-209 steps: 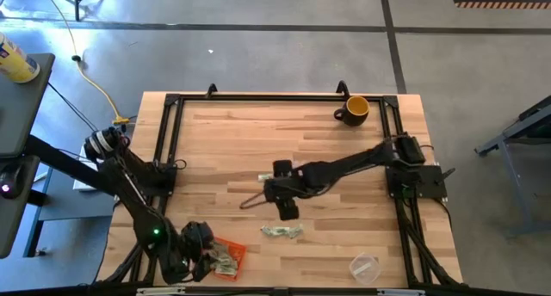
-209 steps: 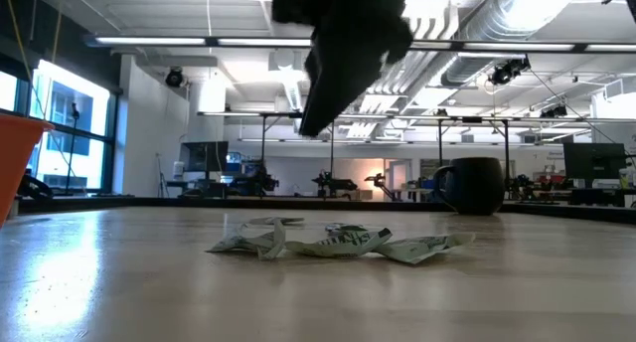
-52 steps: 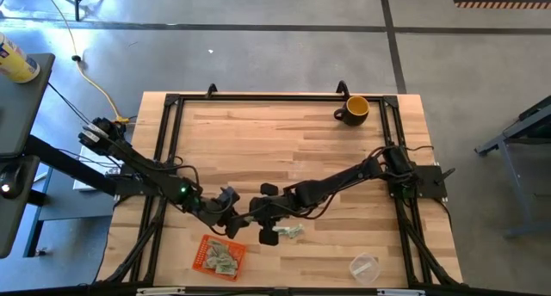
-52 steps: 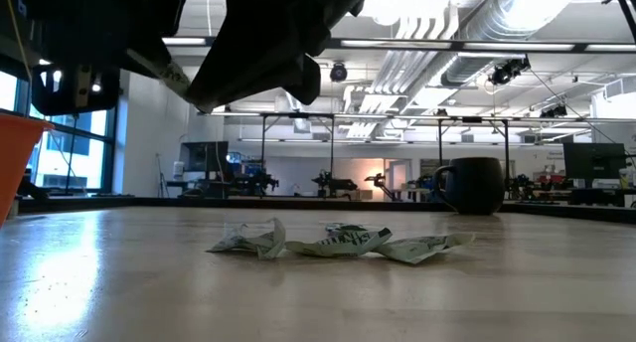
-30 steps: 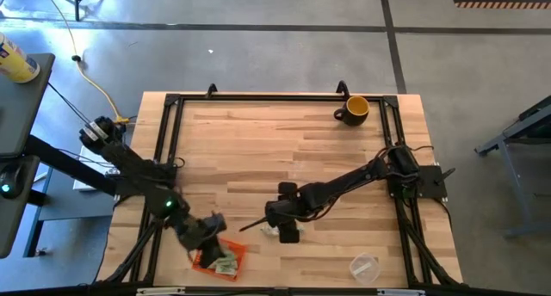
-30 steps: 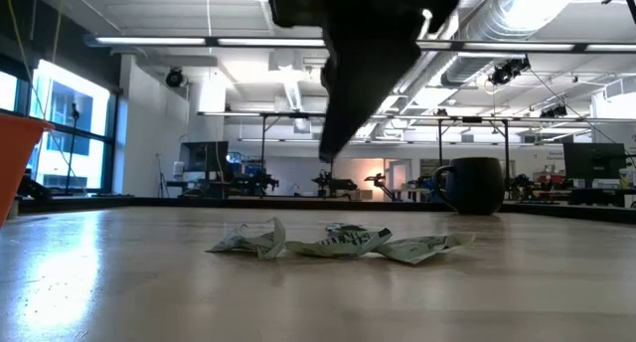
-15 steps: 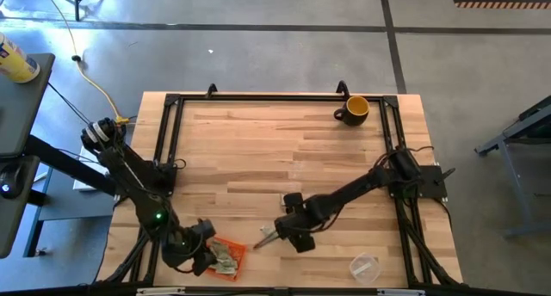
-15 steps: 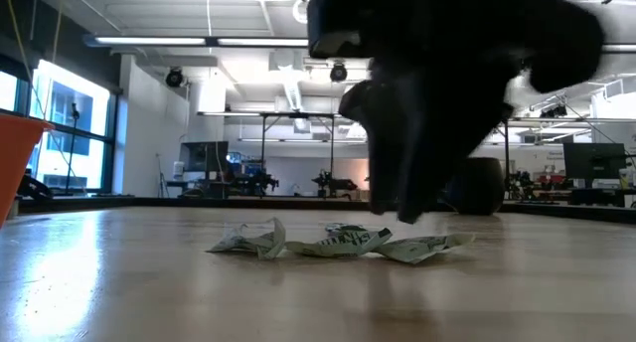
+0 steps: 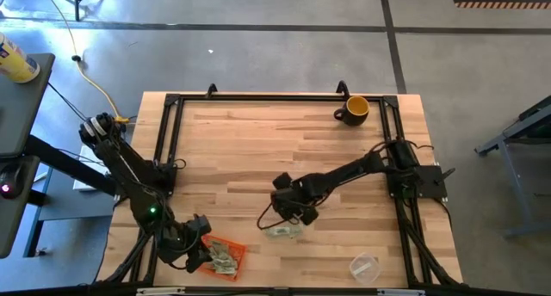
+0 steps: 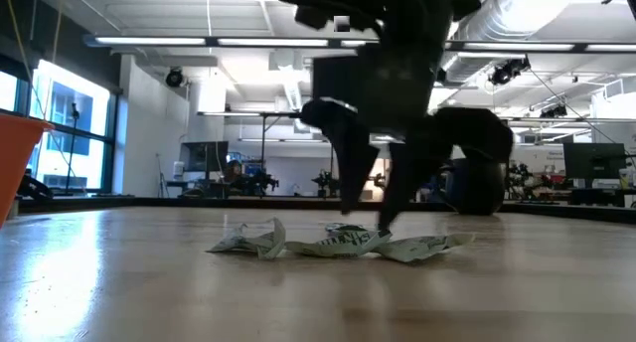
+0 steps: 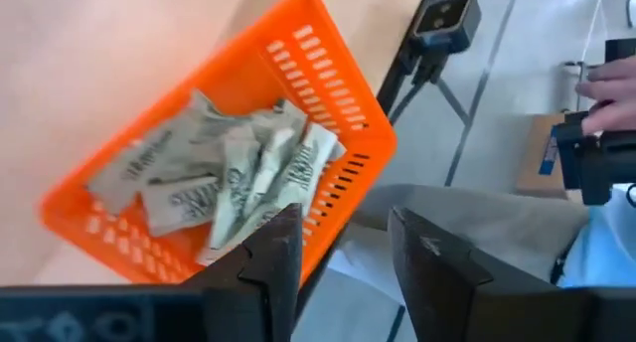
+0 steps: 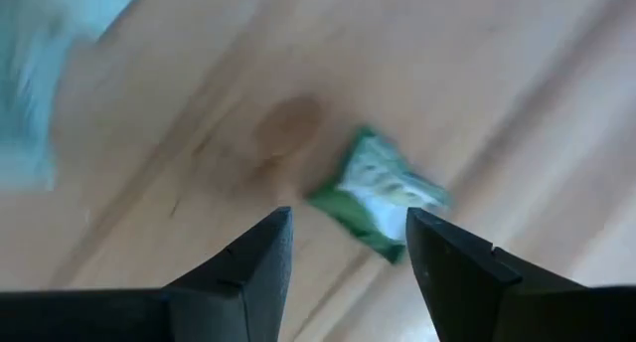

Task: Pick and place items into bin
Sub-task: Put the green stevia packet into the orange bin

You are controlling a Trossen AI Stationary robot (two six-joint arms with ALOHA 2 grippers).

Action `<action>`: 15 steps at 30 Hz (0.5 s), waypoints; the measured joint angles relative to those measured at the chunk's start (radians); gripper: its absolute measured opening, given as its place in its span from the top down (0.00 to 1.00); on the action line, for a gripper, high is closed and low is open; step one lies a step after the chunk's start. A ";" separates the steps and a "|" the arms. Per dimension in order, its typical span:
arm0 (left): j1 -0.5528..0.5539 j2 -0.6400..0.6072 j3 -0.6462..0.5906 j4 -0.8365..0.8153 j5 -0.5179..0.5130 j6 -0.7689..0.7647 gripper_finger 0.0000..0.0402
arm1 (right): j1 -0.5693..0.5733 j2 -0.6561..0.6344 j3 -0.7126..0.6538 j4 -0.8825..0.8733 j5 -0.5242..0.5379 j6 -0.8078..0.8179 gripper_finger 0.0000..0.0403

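Observation:
Several pale green-and-white items (image 11: 229,178) lie in the orange bin (image 11: 343,93) at the table's near left. My left gripper (image 11: 343,223) hovers open over the bin's near rim (image 9: 225,258), holding nothing. Two more crumpled items (image 10: 343,243) lie flat on the wood near the table's middle (image 9: 282,231). My right gripper (image 10: 370,223) points down at them, open, its fingertips just above them. In the right wrist view one green-and-white item (image 12: 383,193) lies just beyond the spread fingers.
A yellow-and-black mug (image 9: 353,109) stands at the far right corner. A clear plastic cup (image 9: 364,266) lies at the near right. Black frame rails (image 9: 172,150) run along the table's edges. Bare wood lies between the bin and the loose items.
My right gripper has rolled about its own axis and come down from well above the table until its fingertips hang just over the loose items. My left gripper has risen a little over the bin. One of the items on the table has moved.

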 joint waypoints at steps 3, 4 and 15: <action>0.000 -0.024 0.000 -0.043 -0.035 0.002 0.55 | -0.016 0.000 -0.020 0.020 -0.047 -0.126 0.53; 0.000 -0.028 0.000 -0.054 -0.047 0.002 0.56 | -0.022 0.000 -0.023 0.032 -0.053 -0.158 0.53; 0.001 -0.033 0.000 -0.091 -0.144 -0.030 0.55 | -0.095 0.001 -0.012 0.080 -0.189 -0.257 0.54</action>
